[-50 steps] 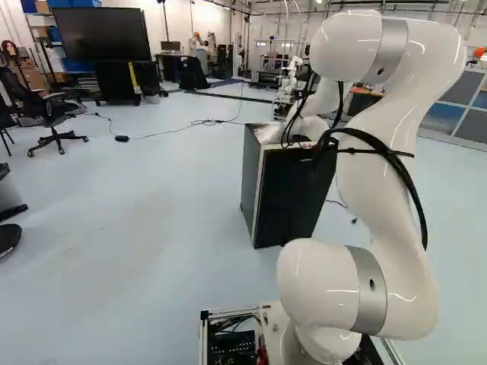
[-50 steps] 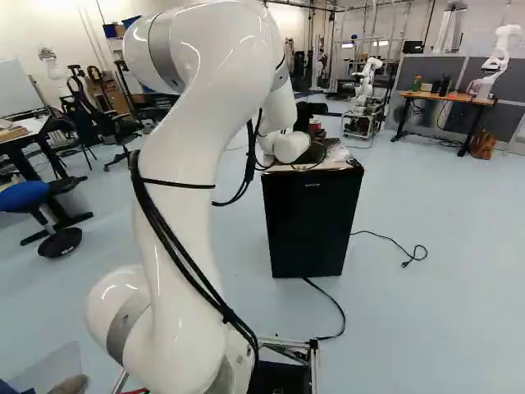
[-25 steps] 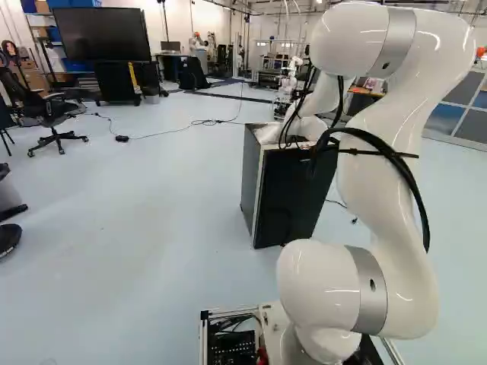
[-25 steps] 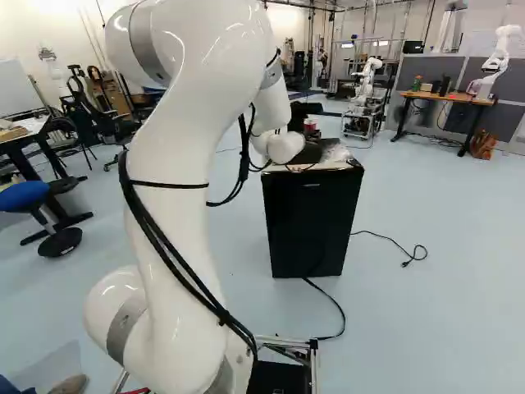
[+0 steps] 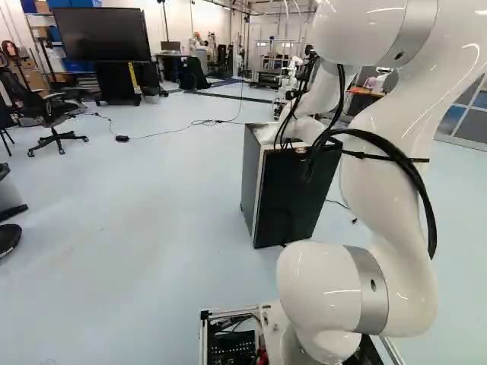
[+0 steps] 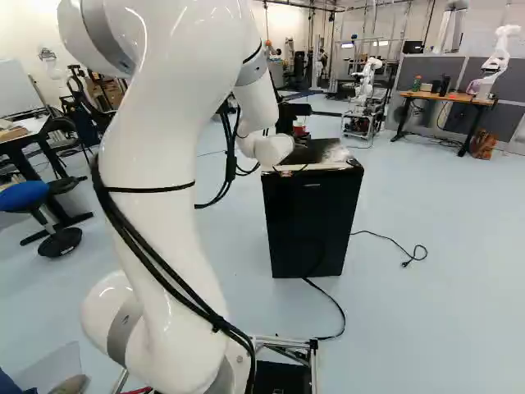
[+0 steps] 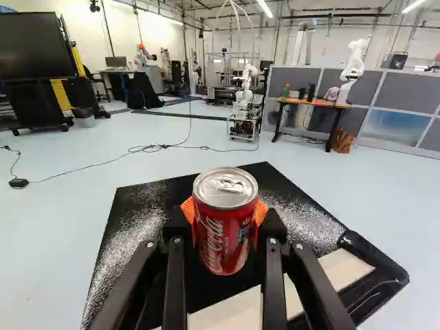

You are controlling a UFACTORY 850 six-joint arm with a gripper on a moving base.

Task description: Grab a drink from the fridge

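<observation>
My gripper [image 6: 287,119] shows partly past the arm's wrist in the right base view, over the far left part of the small black fridge [image 6: 312,226]. Beside it is a bit of the red can [image 6: 300,130]. In the wrist view the gripper [image 7: 225,218] is shut on the upright red drink can [image 7: 224,237], an orange pad against each side. The fridge's black top [image 7: 148,213], dusted with white, lies below and beyond the can. The fridge door looks closed in the base views.
Another robot [image 6: 496,59] stands on a wooden desk [image 6: 447,97]; another robot [image 6: 367,78] is on a cart farther off. Cables run over the floor beside the fridge. An office chair [image 5: 49,114] and a large screen [image 5: 101,34] are at the left.
The arm has swung leftward in the right base view, carrying the gripper and the held can the same way across the fridge top. The base and the fridge have stayed put.
</observation>
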